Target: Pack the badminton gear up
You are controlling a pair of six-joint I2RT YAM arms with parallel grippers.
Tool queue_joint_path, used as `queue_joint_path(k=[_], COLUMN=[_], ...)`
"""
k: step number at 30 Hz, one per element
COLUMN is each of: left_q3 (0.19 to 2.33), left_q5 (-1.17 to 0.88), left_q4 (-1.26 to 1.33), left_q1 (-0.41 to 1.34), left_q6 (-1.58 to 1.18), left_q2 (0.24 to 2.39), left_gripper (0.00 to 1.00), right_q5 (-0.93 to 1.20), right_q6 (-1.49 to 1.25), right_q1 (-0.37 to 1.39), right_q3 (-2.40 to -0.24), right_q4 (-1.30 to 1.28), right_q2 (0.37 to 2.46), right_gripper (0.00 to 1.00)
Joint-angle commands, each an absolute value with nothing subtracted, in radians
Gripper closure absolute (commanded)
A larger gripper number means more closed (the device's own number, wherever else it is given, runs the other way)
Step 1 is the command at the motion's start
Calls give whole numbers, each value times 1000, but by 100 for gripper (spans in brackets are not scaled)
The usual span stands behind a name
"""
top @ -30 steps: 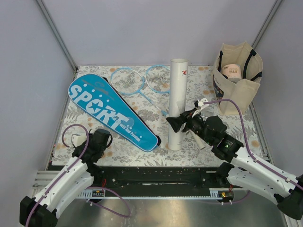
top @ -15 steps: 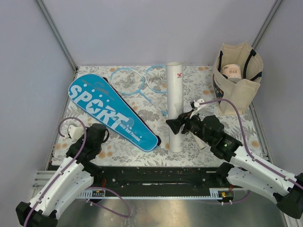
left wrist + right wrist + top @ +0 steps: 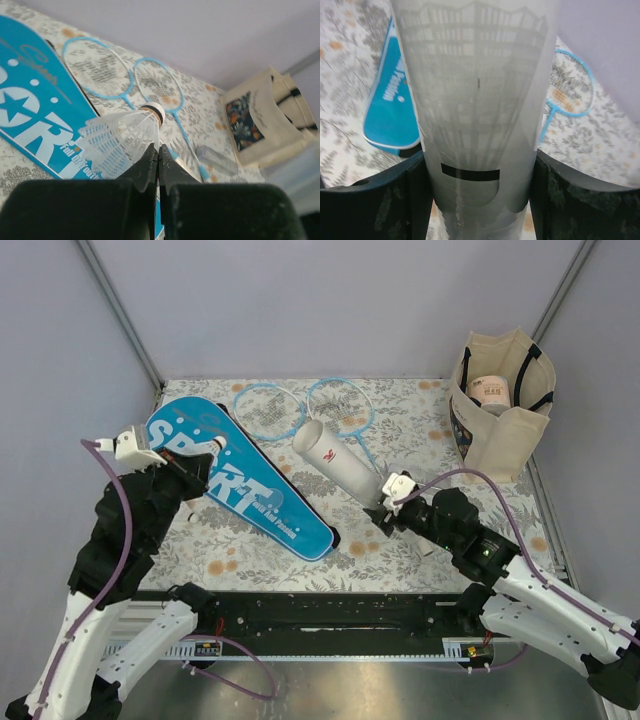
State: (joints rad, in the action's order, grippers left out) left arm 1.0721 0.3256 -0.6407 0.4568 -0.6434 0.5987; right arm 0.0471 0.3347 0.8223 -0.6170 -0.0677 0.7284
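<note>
My left gripper (image 3: 207, 452) is raised over the blue "SPORT" cover (image 3: 240, 485) and is shut on the white shuttlecock (image 3: 122, 135), pinching its feather skirt between the closed tips (image 3: 158, 150). My right gripper (image 3: 388, 508) is shut on the lower end of the white tube (image 3: 338, 464). It holds the tube tilted, with the open mouth toward the left rear. In the right wrist view the tube (image 3: 475, 100) fills the gap between my fingers (image 3: 377, 200). The two light-blue rackets (image 3: 268, 406) (image 3: 340, 405) lie side by side at the back of the table.
The beige tote (image 3: 500, 420) with black handles stands at the back right with a roll inside it. A small clear piece (image 3: 216, 160) lies on the floral mat right of the racket handles. Grey walls enclose the table on three sides.
My left arm has risen from the near left corner and swung over the cover with the shuttlecock. My right gripper has tilted the tube so its mouth points left.
</note>
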Motion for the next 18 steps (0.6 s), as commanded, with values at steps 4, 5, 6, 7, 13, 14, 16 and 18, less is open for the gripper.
queue_joint_path(k=[4, 5, 6, 7, 13, 14, 16, 18], left_q3=[1334, 1351, 1370, 1380, 1394, 1388, 1382, 1371], left_q5=[-173, -226, -286, -348, -466, -465, -480, -515], left_q4=[-811, -831, -845, -860, -902, -903, -900, -888], left_q1=[453, 453, 453, 453, 453, 453, 453, 453], left_q6=[-379, -374, -370, -361, -313, -308, -307, -319], left_q2=[692, 701, 710, 718, 729, 726, 727, 733], left_gripper=[100, 100, 100, 100, 100, 100, 100, 100], right_q5=[5, -24, -49, -73, -92, -78, -48, -28], right_q6=[851, 891, 920, 940, 980, 982, 971, 957], right_q1=[819, 821, 819, 819, 819, 819, 819, 819], right_q3=[-652, -650, -652, -650, -653, -653, -649, -650], right_q4=[-182, -198, -204, -209, -213, -213, -199, -187], right_q2=[709, 715, 719, 726, 730, 727, 721, 719], right_gripper=[59, 59, 59, 59, 59, 59, 59, 59])
